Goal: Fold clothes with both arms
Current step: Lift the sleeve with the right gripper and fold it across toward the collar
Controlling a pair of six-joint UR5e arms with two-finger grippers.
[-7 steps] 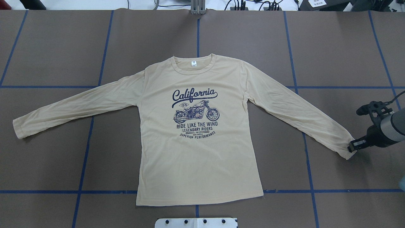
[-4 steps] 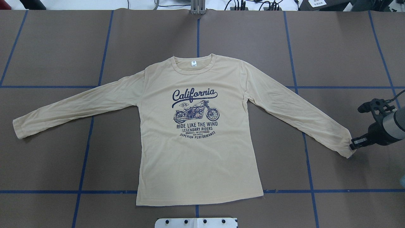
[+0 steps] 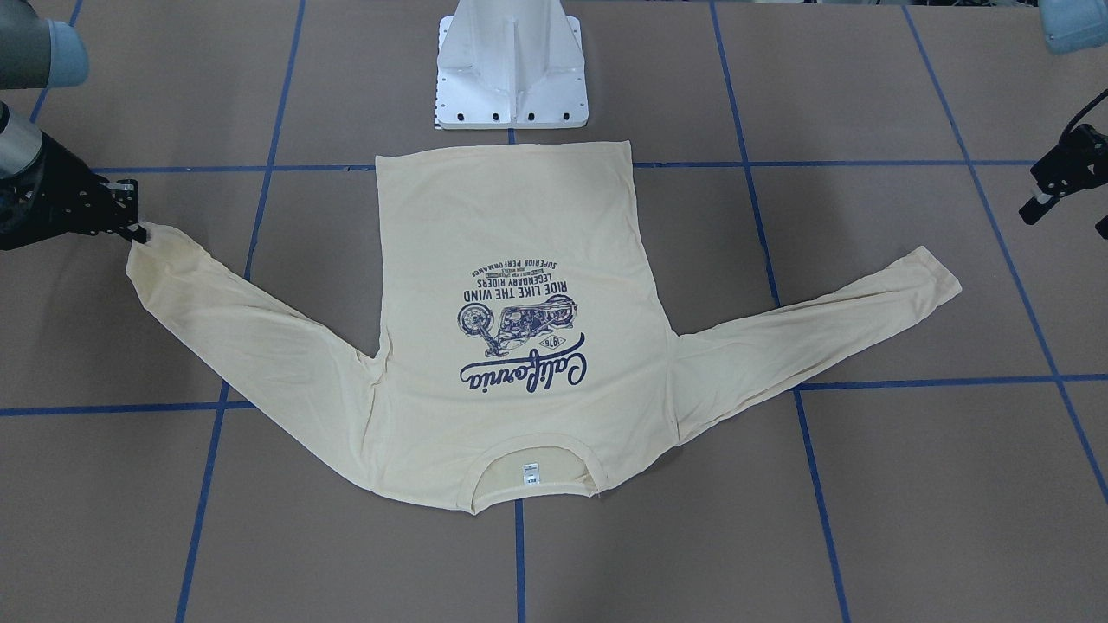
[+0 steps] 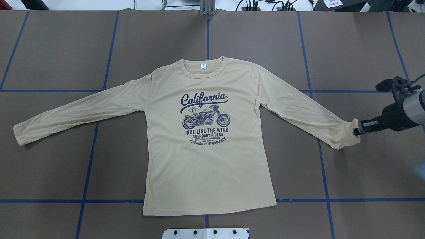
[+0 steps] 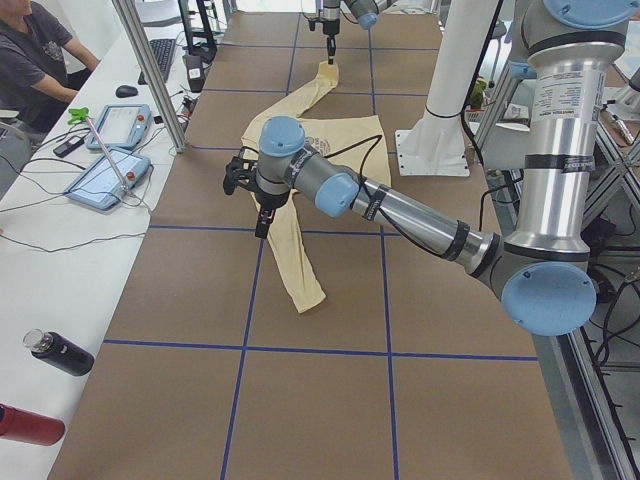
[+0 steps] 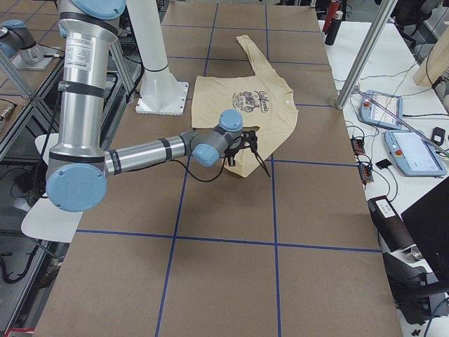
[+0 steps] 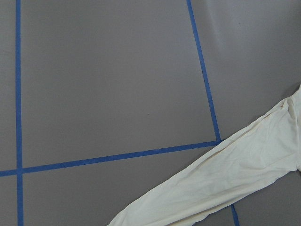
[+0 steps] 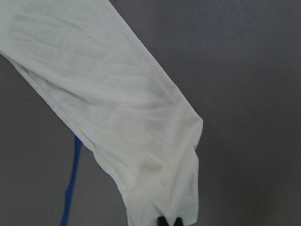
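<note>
The cream long-sleeved shirt lies flat, print up, mid-table, with its collar toward the edge away from the robot. The right gripper is pinched onto the bunched right cuff near the right edge. The left gripper hangs apart from the left cuff; its fingers stand wide open.

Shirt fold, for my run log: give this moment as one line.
shirt: flat, print up | right pincer: shut on shirt at cuff | left pincer: clear of other sleeve, open
</note>
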